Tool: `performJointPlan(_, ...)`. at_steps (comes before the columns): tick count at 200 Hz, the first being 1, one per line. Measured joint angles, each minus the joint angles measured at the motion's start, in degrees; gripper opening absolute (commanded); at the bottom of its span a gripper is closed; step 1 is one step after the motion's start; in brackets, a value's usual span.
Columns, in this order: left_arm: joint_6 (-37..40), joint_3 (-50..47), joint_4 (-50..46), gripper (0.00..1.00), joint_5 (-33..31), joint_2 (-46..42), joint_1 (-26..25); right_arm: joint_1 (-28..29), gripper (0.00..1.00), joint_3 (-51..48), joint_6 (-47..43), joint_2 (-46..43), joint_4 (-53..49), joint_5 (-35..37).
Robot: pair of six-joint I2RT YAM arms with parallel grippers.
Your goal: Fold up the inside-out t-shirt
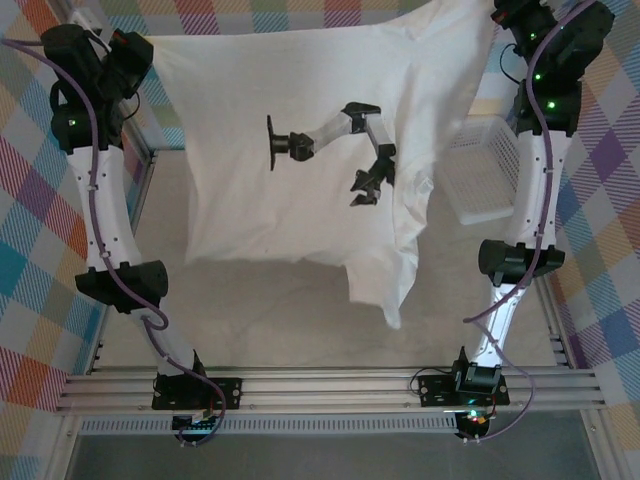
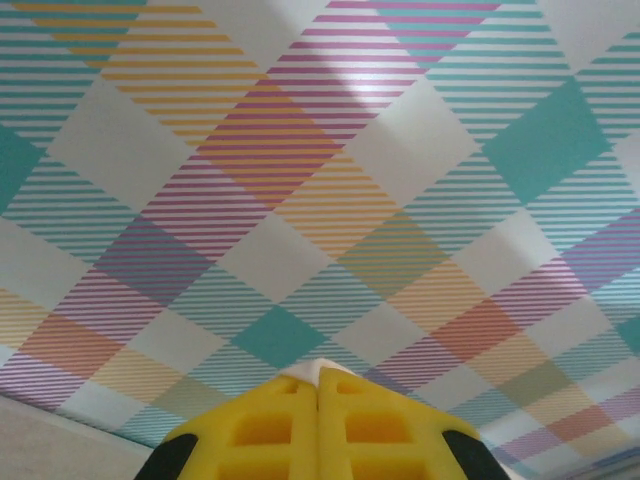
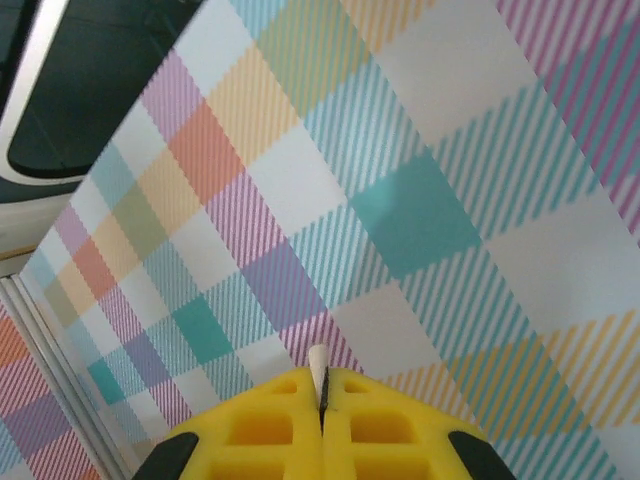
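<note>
Step in hand: spread-and-hold, before any fold is made. The white t-shirt [image 1: 300, 190] hangs as one broad sheet between the two sets of jaws, its top edge stretched nearly taut from one to the other and the body falling below them over the table [image 1: 270, 320]. The lower edge is uneven: the side under the right jaws droops lower, in a loose point. I cannot tell whether that point touches the table.

Next move, as I judge it: lower both grips together and lay the sheet flat, keeping the top edge tensioned so the drooping side does not bunch. Only then is a first fold worth attempting. Keep the cloth off the white lattice basket [image 1: 485, 175], which sits below and just inboard of the right jaws.

Pose: left arm [image 1: 105, 210] and right arm [image 1: 530, 200] both reach up and away from their bases, well apart and roughly mirrored.

Left gripper [image 1: 140, 50], closed on the shirt's top corner. In the wrist view, the left gripper [image 2: 318, 385] has its yellow fingers [image 2: 260, 430] together, with a sliver of white cloth at the tips and plaid backdrop [image 2: 300, 200] beyond.

Right gripper [image 1: 500, 20], closed on the opposite corner. In its own view, the right gripper [image 3: 322, 392] pinches a narrow strip of white fabric that stands out past the tips.
</note>
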Motion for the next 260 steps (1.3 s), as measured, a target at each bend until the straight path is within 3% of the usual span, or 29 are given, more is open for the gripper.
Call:
performJointPlan(39, 0.31, 4.48, 0.13, 0.00, 0.72, -7.15, 0.00, 3.61, 0.00, -0.37, -1.73, -6.86, 0.02, -0.66)
performJointPlan(60, 1.53, 0.42, 1.57, 0.00, 1.07, -13.68, -0.28, 3.78, 0.00, -3.13, -1.75, -13.88, -0.11, -3.02)
performJointPlan(79, 4.17, -20.65, 6.84, 0.00, 0.94, -24.85, -1.22, 3.48, 0.00, -14.38, -1.84, -21.64, -0.31, -7.43)
performJointPlan(104, 6.43, -56.02, 17.40, 0.00, 1.16, -36.85, -2.01, 3.48, 0.00, -42.91, -2.89, -32.28, 4.85, -14.56)
performJointPlan(133, 6.95, -86.71, 23.61, 0.00, 2.10, -35.06, -2.93, 3.54, 0.00, -81.79, -4.33, -36.24, 10.45, -15.91)
performJointPlan(152, 6.93, -98.71, 23.91, 0.00, 2.69, -33.16, -4.11, 3.48, 0.00, -101.98, -4.70, -34.62, 9.05, -14.29)
performJointPlan(170, 6.95, -102.27, 23.96, 0.00, 2.84, -33.29, -5.29, 3.48, 0.00, -109.61, -4.76, -34.67, 6.08, -14.12)
performJointPlan(208, 6.95, -103.91, 24.28, 0.00, 0.09, -39.65, -5.64, 3.58, 0.00, -110.88, -3.82, -42.86, 6.29, -10.99)
performJointPlan(252, 5.92, -110.53, 19.12, 0.00, -3.76, -59.19, -5.70, 3.58, 0.01, -123.82, 3.72, -73.31, 1.29, 5.75)
performJointPlan(257, 5.86, -110.92, 18.18, 0.06, -4.04, -61.79, -5.70, 3.58, 0.04, -125.24, 4.57, -76.98, 0.46, 7.45)
performJointPlan(260, 5.81, -111.12, 17.75, 0.16, -4.22, -62.97, -5.70, 3.58, 0.08, -126.49, 5.09, -79.67, -0.09, 8.76)
